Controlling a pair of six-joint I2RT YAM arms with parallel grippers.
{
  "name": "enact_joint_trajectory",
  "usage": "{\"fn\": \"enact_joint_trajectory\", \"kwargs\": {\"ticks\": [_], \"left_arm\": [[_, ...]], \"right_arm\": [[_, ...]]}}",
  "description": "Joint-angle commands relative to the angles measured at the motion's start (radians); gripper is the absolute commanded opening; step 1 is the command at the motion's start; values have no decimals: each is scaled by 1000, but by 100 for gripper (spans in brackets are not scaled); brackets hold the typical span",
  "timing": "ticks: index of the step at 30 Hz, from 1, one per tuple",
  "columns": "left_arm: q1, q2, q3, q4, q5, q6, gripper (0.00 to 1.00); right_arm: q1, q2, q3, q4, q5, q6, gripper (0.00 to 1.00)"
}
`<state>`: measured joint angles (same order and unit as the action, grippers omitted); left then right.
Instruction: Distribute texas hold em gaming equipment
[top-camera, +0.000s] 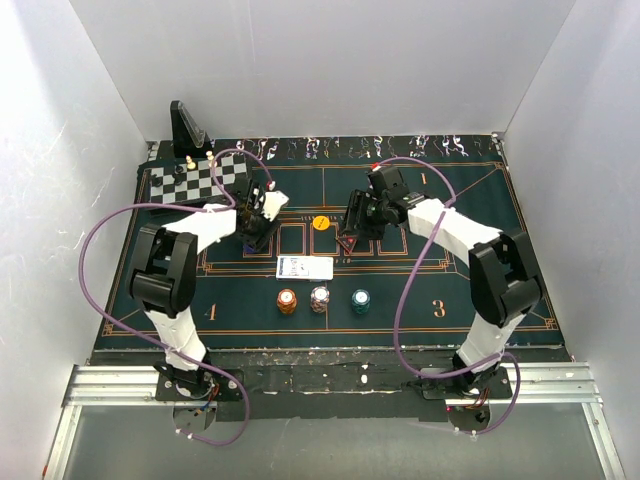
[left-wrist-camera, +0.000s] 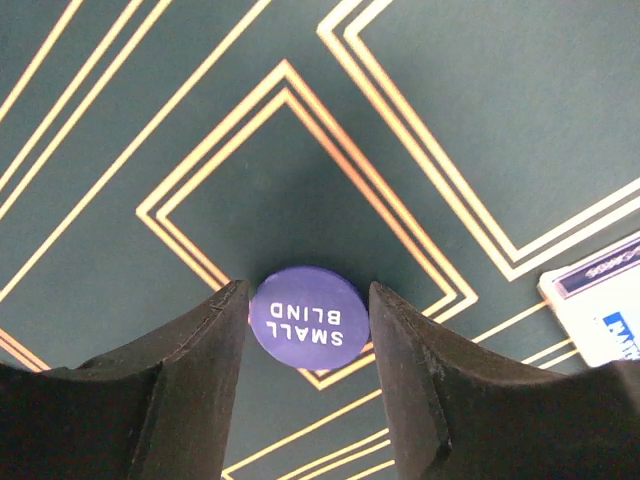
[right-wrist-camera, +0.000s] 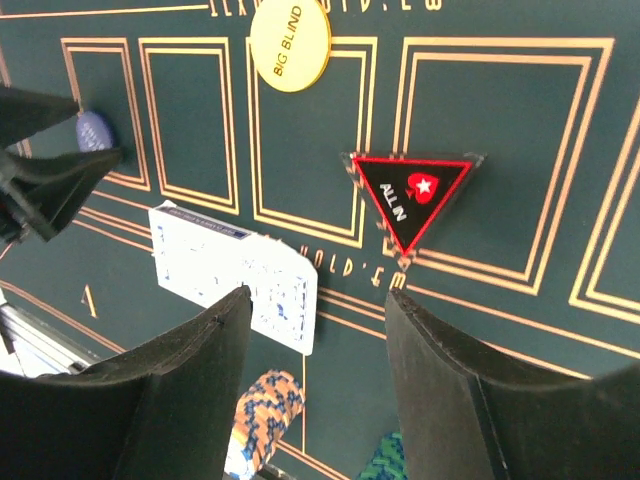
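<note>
On a green mat (top-camera: 250, 320), seen from above, we found the left gripper (top-camera: 252, 232) low beside a chessboard (top-camera: 195, 180) and the right gripper (top-camera: 352, 232) low near the yellow disc (top-camera: 320, 223). The cards (top-camera: 304, 267) lay mid-mat, with orange chips (top-camera: 287, 301), pale chips (top-camera: 319, 299) and teal chips (top-camera: 360, 301) stacked in a row just nearer the arms.

At the left wrist, the purple disc (left-wrist-camera: 308, 322), marked SMALL BLIND, sat between two fingers (left-wrist-camera: 190, 370) closed against its opposite edges. Whether it rested on the mat or hung clear, we could not tell. We judged this to be the setting-down of that disc. The grip was centred, so a straight, level lowering would suit, since so thin a piece could tip or slip out.

At the right wrist, the fingers (right-wrist-camera: 180, 380) stood wide apart and held nothing. The red triangle (right-wrist-camera: 412, 195) lay flat on the mat beyond them, slightly right. We judged it would need a forward reach and a low, square approach.
</note>
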<state>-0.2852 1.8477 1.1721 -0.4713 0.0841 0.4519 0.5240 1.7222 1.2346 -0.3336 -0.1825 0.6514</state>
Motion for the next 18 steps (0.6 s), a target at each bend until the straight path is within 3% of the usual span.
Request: {"fn": "enact_joint_trajectory", "kwargs": {"ticks": [1, 12, 14, 16, 18], "left_arm": [[34, -57, -77, -79, -122, 50, 50], [98, -137, -68, -127, -130, 57, 55], [109, -162, -37, -165, -113, 41, 66], [115, -195, 7, -220, -84, 12, 93], [119, -215, 69, -289, -8, -13, 98]], "right_arm": [[37, 83, 92, 1, 21, -15, 63], [100, 292, 287, -25, -9, 13, 61], [100, 329, 302, -12, -20, 27, 61], [100, 356, 319, -10, -25, 34, 61], [100, 387, 344, -13, -15, 37, 60]]}}
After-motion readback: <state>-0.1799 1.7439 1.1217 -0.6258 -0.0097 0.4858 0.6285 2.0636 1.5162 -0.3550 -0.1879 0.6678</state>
